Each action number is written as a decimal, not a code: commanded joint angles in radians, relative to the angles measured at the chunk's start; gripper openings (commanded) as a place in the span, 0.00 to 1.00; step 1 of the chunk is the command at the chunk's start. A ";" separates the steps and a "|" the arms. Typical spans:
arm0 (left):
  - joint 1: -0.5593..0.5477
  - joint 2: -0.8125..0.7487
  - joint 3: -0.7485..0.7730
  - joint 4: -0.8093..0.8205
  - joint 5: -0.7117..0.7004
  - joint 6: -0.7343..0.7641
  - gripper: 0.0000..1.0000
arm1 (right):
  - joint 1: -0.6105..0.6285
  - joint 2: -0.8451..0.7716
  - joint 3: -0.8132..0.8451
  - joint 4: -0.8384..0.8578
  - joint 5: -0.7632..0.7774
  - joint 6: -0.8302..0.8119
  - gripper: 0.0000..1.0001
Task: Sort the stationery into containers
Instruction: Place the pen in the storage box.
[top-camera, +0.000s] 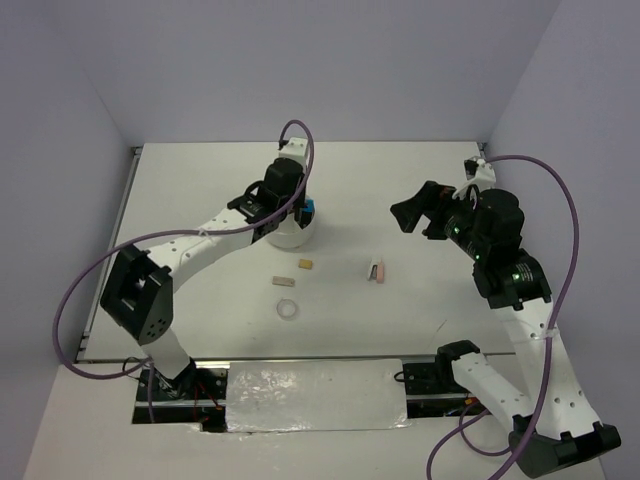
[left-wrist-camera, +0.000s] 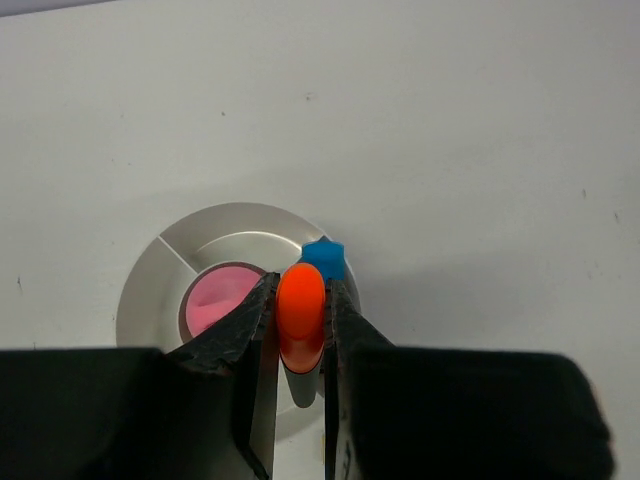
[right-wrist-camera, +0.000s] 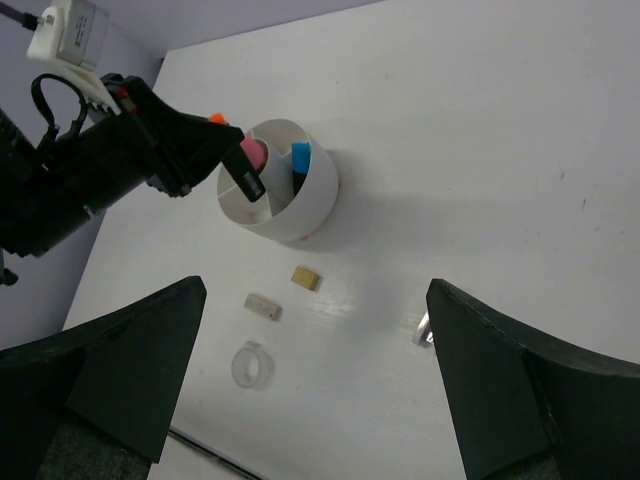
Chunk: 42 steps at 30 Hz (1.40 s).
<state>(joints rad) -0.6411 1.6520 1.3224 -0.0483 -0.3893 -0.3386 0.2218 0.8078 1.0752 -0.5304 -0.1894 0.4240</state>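
Note:
My left gripper (left-wrist-camera: 300, 288) is shut on a black marker with an orange cap (left-wrist-camera: 300, 318), held upright over the round white divided tub (left-wrist-camera: 150, 290). Inside the tub stand a pink tube (left-wrist-camera: 222, 300) and a blue-capped marker (left-wrist-camera: 323, 257). In the top view the left gripper (top-camera: 285, 213) is right above the tub (top-camera: 292, 236). My right gripper (right-wrist-camera: 320, 345) hangs open and empty above the table, right of the tub (right-wrist-camera: 305, 210). On the table lie a tan eraser (right-wrist-camera: 306, 278), a paler eraser (right-wrist-camera: 262, 305) and a clear tape ring (right-wrist-camera: 252, 365).
A small pink and clear item (top-camera: 378, 271) lies right of the erasers, below the right gripper (top-camera: 412, 208). The left arm (top-camera: 190, 250) stretches across the left half of the table. A foil-covered strip (top-camera: 315, 395) runs along the near edge.

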 joint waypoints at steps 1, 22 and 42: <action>0.014 0.031 0.070 0.113 -0.013 0.020 0.00 | -0.002 -0.015 0.037 -0.042 0.005 -0.028 1.00; 0.024 0.089 -0.014 0.197 0.020 -0.036 0.13 | 0.001 0.021 0.074 -0.034 -0.038 -0.045 1.00; -0.005 -0.112 0.049 0.133 0.168 -0.077 0.85 | 0.043 0.174 -0.124 -0.026 0.039 -0.018 1.00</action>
<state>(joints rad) -0.6323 1.6169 1.2930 0.0734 -0.2562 -0.3962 0.2356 0.9329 1.0069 -0.5732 -0.2100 0.4000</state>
